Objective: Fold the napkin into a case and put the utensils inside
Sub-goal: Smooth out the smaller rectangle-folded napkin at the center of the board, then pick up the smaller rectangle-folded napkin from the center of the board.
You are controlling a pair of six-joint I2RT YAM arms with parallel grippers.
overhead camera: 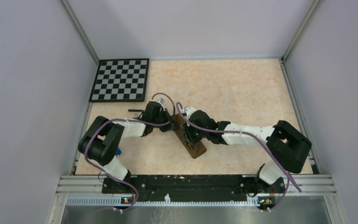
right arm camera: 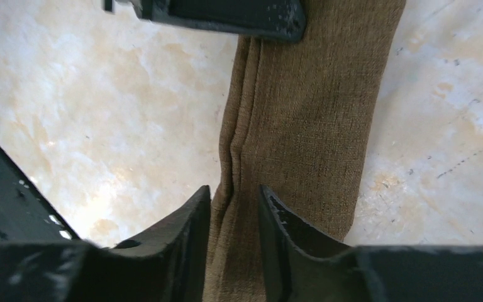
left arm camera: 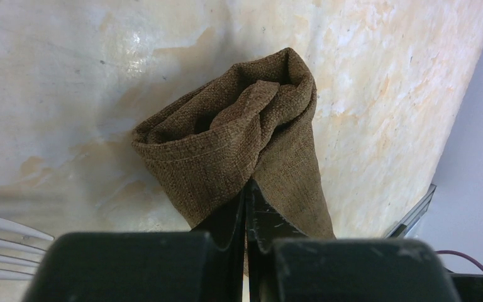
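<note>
The case (overhead camera: 194, 146) lies slantwise on the bench (overhead camera: 242, 93). Its long axis runs from the left end effector (left arm camera: 246, 200) — clamped tight on cloth at the mouth end — toward the right end effector (right arm camera: 234, 198), whose fingers stand narrowly apart astride the case's folded seam.

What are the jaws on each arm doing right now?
Left gripper: jaws shut, pinching the case.
Right gripper: jaws open, astride a fold of the case, gripping nothing.

Pale grey walls (overhead camera: 191, 23), beige marbled tabletop (overhead camera: 242, 88), even light
</note>
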